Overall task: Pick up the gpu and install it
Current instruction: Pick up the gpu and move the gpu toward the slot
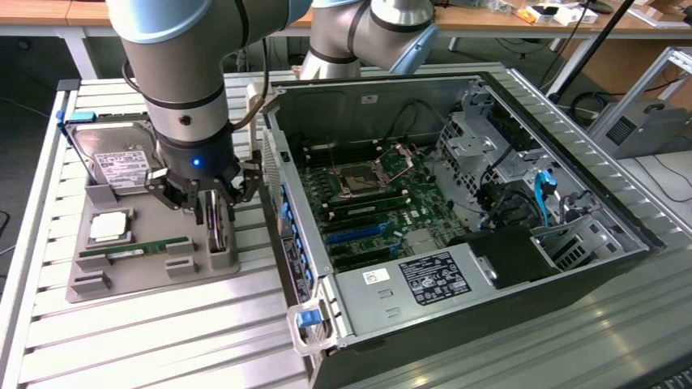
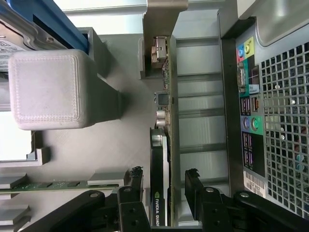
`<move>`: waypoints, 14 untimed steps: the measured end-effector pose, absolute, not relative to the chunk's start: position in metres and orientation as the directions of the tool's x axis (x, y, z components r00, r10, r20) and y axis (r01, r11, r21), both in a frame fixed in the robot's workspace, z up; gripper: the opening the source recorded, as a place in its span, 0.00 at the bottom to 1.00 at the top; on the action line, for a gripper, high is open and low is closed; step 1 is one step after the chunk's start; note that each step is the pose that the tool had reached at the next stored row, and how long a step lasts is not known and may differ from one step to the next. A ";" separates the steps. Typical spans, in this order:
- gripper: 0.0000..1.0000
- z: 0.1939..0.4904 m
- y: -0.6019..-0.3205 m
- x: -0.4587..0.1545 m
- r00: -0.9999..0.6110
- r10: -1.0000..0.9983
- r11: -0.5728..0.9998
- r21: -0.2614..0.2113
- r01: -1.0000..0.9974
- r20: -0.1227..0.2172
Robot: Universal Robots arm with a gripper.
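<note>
The gpu (image 2: 159, 193) stands edge-on in the grey holder (image 1: 130, 279) on the table (image 1: 162, 344), just beside the open computer case (image 1: 454, 162). The gripper (image 2: 163, 176) straddles it, jaws open and apart from both faces. Closing centred and square would likely keep the card from tilting.

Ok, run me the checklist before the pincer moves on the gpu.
1. Pincer open: ok.
2. Fingers on either side of the gpu: ok.
3. Gpu gripped: not ok, the jaws stand apart.
4. Gpu standing on edge in the tray: ok.
5. Memory stick apart from the fingers: ok.
6. Computer case side open, board exposed: ok.
</note>
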State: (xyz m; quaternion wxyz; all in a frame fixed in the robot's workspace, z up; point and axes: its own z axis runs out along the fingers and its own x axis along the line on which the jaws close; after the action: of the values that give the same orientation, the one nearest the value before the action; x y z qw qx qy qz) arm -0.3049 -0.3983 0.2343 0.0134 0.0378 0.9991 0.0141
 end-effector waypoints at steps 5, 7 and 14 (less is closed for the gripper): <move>0.48 0.235 -0.393 -0.305 -0.997 0.076 0.997 0.029 0.075 -0.026; 0.48 0.235 -0.390 -0.305 -0.997 0.076 0.997 0.029 0.075 -0.026; 0.48 0.235 -0.376 -0.305 -0.997 0.076 0.997 0.029 0.075 -0.026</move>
State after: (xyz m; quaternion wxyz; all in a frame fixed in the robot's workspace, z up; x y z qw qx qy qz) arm -0.3049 -0.3763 0.2351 0.0134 0.0378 0.9991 0.0138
